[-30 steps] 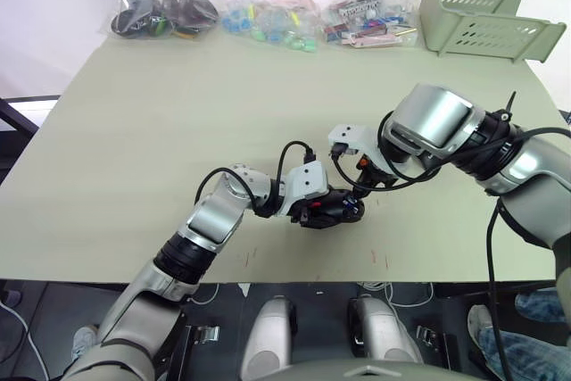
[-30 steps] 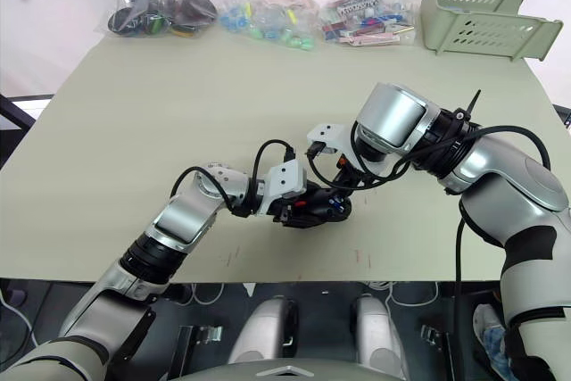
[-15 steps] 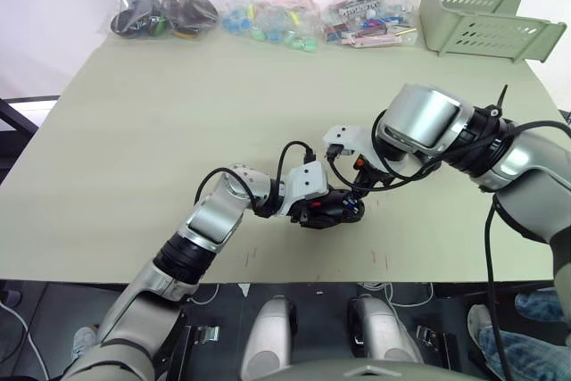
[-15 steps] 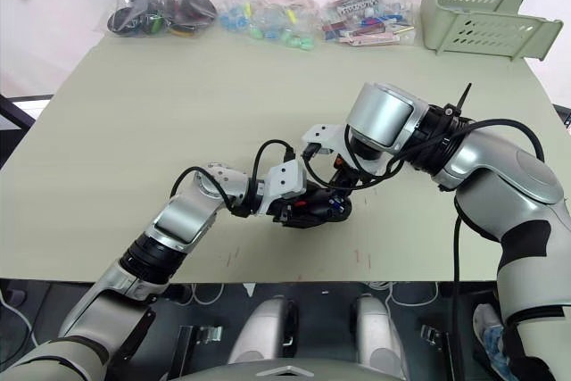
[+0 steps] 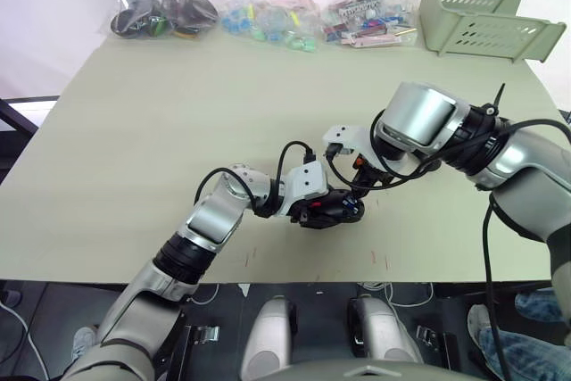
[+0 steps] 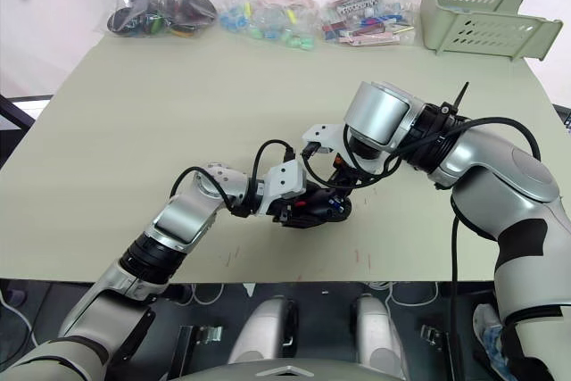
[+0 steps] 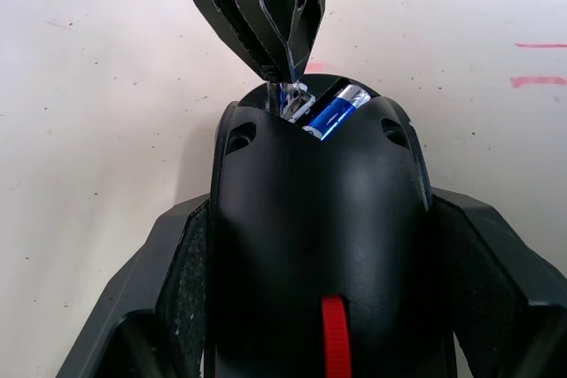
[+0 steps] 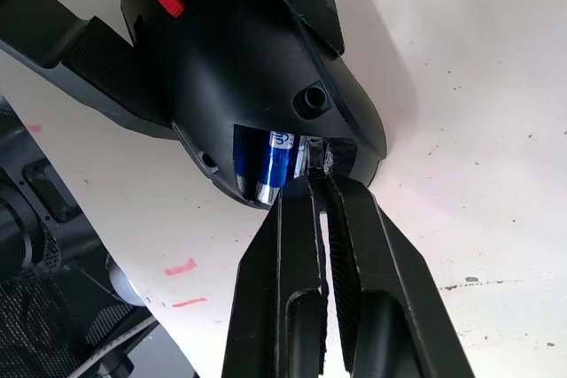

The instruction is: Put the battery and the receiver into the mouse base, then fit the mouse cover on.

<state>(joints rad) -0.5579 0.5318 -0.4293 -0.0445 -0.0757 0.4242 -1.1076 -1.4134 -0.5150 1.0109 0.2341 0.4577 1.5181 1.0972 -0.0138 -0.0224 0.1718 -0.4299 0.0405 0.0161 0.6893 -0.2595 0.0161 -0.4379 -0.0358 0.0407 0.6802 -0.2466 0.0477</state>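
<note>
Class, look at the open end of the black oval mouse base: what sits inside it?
Inside the black oval mouse base lies the blue cylindrical battery; beside it, the right gripper pinches a small silvery piece. Deeper insides are covered.

A pale beige rectangular table (image 5: 178,104) carries clear plastic bags of small parts (image 5: 268,15) along its far edge and a sage-green perforated plastic basket (image 5: 482,15) at the far right corner.
</note>
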